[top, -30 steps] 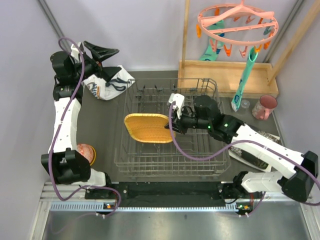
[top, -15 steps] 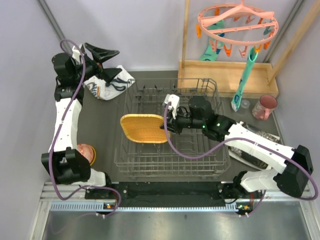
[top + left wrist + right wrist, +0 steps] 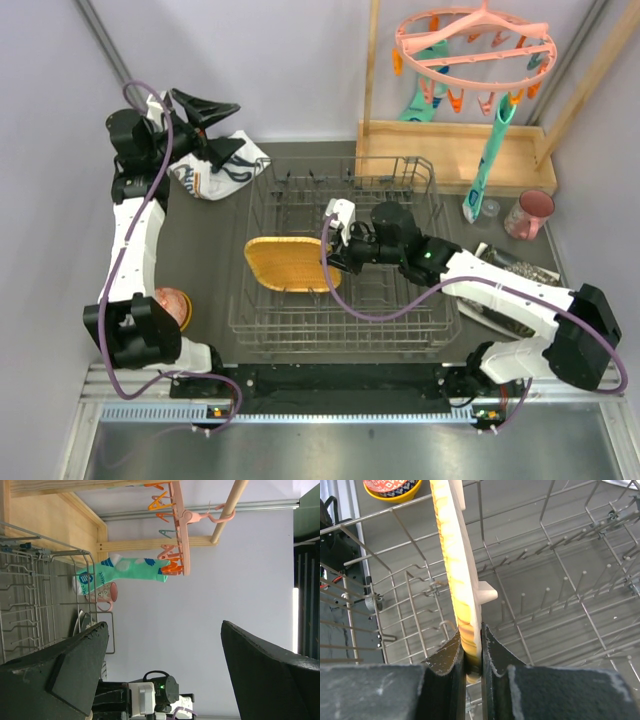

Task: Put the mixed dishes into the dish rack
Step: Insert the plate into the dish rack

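Note:
The yellow wooden plate (image 3: pixel 283 264) hangs over the left half of the dish rack (image 3: pixel 400 325), tilted. In the right wrist view the plate (image 3: pixel 454 555) is edge-on above the rack's prongs (image 3: pixel 547 592). My right gripper (image 3: pixel 328 260) (image 3: pixel 472 637) is shut on its right rim. My left gripper (image 3: pixel 235 122) (image 3: pixel 162 625) is raised at the far left, open, nothing between its fingers. An orange bowl (image 3: pixel 172 305) (image 3: pixel 390 488) sits left of the rack. The pink cup (image 3: pixel 530 213) (image 3: pixel 102 594) and the small clear glass (image 3: pixel 488 208) stand at the right. A dark plate (image 3: pixel 512 272) lies partly under my right arm.
A white printed cloth (image 3: pixel 215 165) lies behind the rack's left corner. A wooden tray (image 3: pixel 450 150) lies flat at the back right. Above it hangs a pink peg hanger (image 3: pixel 475 45) (image 3: pixel 177 525) with teal socks (image 3: pixel 490 150) (image 3: pixel 125 572).
My right gripper has carried the yellow plate a little to the left over the rack. The left arm has barely moved and stays open.

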Controlling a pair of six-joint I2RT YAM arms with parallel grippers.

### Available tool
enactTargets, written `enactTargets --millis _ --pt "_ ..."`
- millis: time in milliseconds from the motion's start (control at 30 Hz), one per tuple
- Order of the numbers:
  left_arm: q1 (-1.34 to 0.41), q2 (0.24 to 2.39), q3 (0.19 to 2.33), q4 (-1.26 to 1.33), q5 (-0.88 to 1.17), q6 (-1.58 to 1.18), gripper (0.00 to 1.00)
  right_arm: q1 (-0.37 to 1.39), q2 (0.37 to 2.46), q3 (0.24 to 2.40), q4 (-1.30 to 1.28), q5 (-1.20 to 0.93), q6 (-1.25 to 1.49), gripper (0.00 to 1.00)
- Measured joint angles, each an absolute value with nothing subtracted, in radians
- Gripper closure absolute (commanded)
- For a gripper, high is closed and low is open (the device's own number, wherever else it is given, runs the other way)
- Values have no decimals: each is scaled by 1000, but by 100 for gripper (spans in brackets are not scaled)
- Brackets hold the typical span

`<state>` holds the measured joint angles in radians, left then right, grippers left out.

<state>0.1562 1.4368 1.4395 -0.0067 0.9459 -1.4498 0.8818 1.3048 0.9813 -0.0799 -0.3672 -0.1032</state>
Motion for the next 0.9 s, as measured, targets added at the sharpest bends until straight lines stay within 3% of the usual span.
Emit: enactTargets --millis 233,900 --pt "156 1435 1419 1 950 -1465 3 882 1318 983 -68 -376 -105 100" --pt "156 1422 1396 20 951 -1472 2 889 1316 983 -103 -368 -120 80"
